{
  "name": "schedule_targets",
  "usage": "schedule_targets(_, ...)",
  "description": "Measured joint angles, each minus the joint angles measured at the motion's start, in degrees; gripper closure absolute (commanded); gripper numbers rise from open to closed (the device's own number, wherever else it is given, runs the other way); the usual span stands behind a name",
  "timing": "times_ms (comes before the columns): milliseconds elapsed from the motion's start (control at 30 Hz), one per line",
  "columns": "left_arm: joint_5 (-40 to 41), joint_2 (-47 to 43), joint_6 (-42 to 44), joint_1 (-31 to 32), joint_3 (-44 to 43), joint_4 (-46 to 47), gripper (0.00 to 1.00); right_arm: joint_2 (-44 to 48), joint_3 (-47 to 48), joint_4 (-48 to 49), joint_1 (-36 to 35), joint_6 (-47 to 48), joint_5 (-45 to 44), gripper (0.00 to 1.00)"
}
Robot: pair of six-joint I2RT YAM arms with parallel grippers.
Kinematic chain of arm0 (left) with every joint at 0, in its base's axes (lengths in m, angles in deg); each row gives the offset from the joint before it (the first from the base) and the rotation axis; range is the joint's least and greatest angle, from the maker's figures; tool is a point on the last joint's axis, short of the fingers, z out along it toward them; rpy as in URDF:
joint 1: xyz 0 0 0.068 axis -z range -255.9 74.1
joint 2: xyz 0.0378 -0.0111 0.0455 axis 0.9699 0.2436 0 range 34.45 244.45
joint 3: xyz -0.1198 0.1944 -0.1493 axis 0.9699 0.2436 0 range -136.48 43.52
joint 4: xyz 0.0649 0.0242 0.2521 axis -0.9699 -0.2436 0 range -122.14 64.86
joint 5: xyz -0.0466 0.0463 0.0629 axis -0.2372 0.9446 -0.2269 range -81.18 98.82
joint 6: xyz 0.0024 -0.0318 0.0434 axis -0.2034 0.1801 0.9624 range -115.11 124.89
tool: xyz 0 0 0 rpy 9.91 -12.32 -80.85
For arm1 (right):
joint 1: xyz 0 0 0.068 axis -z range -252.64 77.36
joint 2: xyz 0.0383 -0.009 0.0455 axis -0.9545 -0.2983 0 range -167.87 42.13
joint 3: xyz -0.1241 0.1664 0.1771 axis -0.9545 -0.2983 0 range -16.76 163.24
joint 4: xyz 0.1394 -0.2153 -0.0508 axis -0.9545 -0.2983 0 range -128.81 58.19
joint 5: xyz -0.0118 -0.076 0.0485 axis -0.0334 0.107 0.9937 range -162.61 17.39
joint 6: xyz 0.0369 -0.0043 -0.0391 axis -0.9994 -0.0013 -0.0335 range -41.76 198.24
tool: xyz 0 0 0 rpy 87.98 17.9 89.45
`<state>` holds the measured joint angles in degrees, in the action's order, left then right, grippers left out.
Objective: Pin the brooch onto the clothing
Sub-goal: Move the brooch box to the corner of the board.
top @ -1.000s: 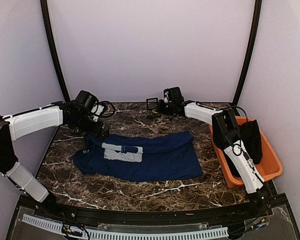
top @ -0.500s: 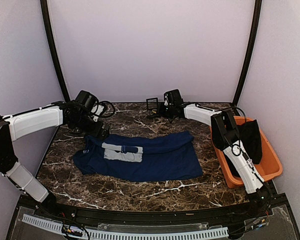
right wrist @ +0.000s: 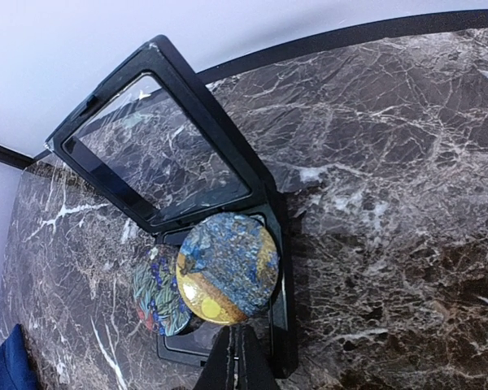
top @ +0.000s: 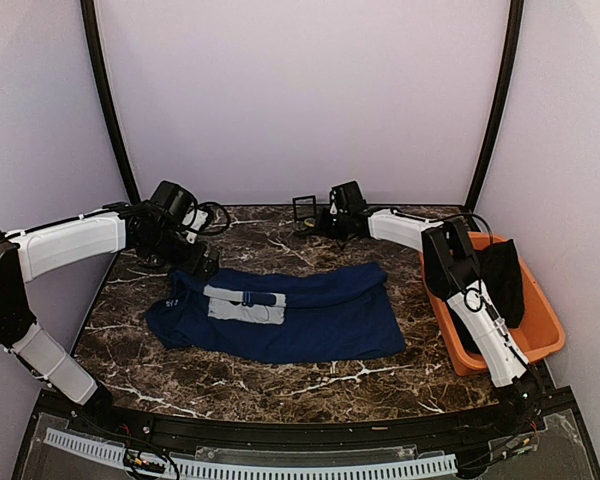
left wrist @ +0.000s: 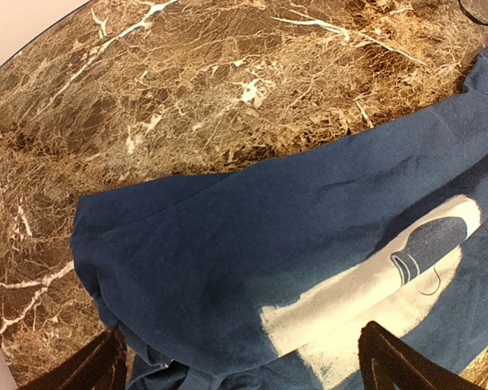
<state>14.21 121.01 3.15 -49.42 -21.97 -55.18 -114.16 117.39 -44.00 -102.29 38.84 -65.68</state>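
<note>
The navy T-shirt (top: 310,310) lies flat mid-table, its pale print (top: 245,303) towards the left. In the left wrist view the shirt (left wrist: 252,227) and print (left wrist: 366,292) take up the lower right. My left gripper (top: 195,262) hovers over the shirt's left end, open and empty (left wrist: 244,382). My right gripper (top: 322,222) is at the back by the small black case (top: 304,210). In the right wrist view its fingertips (right wrist: 240,349) are pressed together at the lower rim of the round blue-and-gold brooch (right wrist: 228,268), which tilts up over the open case (right wrist: 159,154).
A second round badge with a floral pattern (right wrist: 154,296) lies partly under the brooch at the case's left side. An orange bin (top: 540,335) with a black garment (top: 500,275) stands at the table's right edge. The shirt's edge shows at the right wrist view's bottom left (right wrist: 4,366).
My right gripper has shifted slightly at the case at the back. The left arm and the shirt have not moved.
</note>
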Motion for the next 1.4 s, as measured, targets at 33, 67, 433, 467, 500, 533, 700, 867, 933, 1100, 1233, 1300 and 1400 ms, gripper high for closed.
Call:
schedule_targets(33, 0.0, 0.0, 0.0, 0.0, 0.0, 0.0, 0.01, 0.2, -0.4, 0.4, 0.0, -0.1, -0.1, 0.96)
schedule_targets(67, 0.0, 0.0, 0.0, 0.0, 0.0, 0.0, 0.01, 0.3, -0.8, 0.7, 0.0, -0.1, -0.2, 0.96)
schedule_targets(433, 0.0, 0.0, 0.0, 0.0, 0.0, 0.0, 0.01, 6.3, -10.5, 2.0, -0.4, 0.1, -0.7, 0.97)
schedule_targets(467, 0.0, 0.0, 0.0, 0.0, 0.0, 0.0, 0.01, 7.7, -12.6, 2.1, -0.5, 0.2, -0.8, 0.97)
schedule_targets(500, 0.0, 0.0, 0.0, 0.0, 0.0, 0.0, 0.01, 9.2, -14.9, 2.1, -0.6, 0.2, -1.0, 0.97)
schedule_targets(533, 0.0, 0.0, 0.0, 0.0, 0.0, 0.0, 0.01, 10.7, -17.2, 2.2, -0.8, 0.3, -1.4, 0.97)
schedule_targets(700, 0.0, 0.0, 0.0, 0.0, 0.0, 0.0, 0.01, 16.5, -26.3, 3.2, -2.4, 1.0, -3.5, 0.95)
schedule_targets(867, -0.1, 0.0, 0.0, 0.0, 0.0, 0.0, 0.01, 18.1, -28.2, 2.8, -3.5, 2.8, -5.2, 0.9)
schedule_targets(933, 0.0, 0.0, 0.0, 0.0, 0.0, 0.0, 0.01, 18.4, -28.2, 2.4, -3.6, 3.9, -6.0, 0.88)
schedule_targets(1100, -0.1, 0.0, 0.0, 0.0, 0.0, 0.0, 0.01, 19.7, -26.8, 0.7, -3.6, 6.4, -8.6, 0.79)
schedule_targets(1233, -0.1, 0.0, 0.0, 0.0, 0.0, 0.0, 0.01, 20.1, -24.4, -0.3, -3.6, 8.7, -10.5, 0.55)
schedule_targets(1300, -0.2, 0.0, 0.0, 0.0, 0.0, 0.0, 0.01, 20.1, -22.9, -1.2, -3.6, 9.7, -11.5, 0.44)
schedule_targets(1400, -0.3, 0.0, 0.0, 0.0, 0.0, 0.0, 0.01, 20.0, -20.0, -3.3, -3.6, 11.4, -12.4, 0.37)
